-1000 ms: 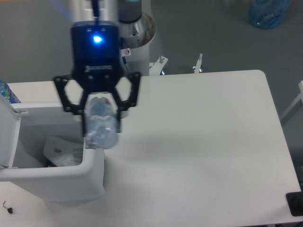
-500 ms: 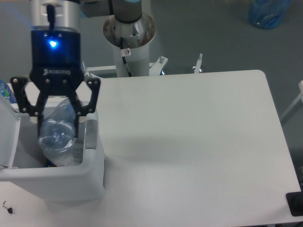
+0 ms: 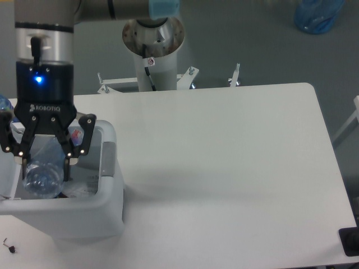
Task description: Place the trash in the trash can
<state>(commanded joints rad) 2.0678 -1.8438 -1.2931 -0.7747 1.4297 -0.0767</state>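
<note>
Bin [image 3: 106, 210]: I see it at the table's [image 3: 224, 168] near-left corner, open.
Bottle [image 3: 42, 168]: clear, tilted, over the bin's opening.
Gripper [image 3: 45, 159]: I read its fingers clamped on the bottle's sides.
Pedestal [image 3: 152, 45]: behind the table.

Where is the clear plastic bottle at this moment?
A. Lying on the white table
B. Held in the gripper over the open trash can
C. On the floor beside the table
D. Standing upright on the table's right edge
B. The gripper is closed on the bottle, which hangs over the open trash can.
</note>
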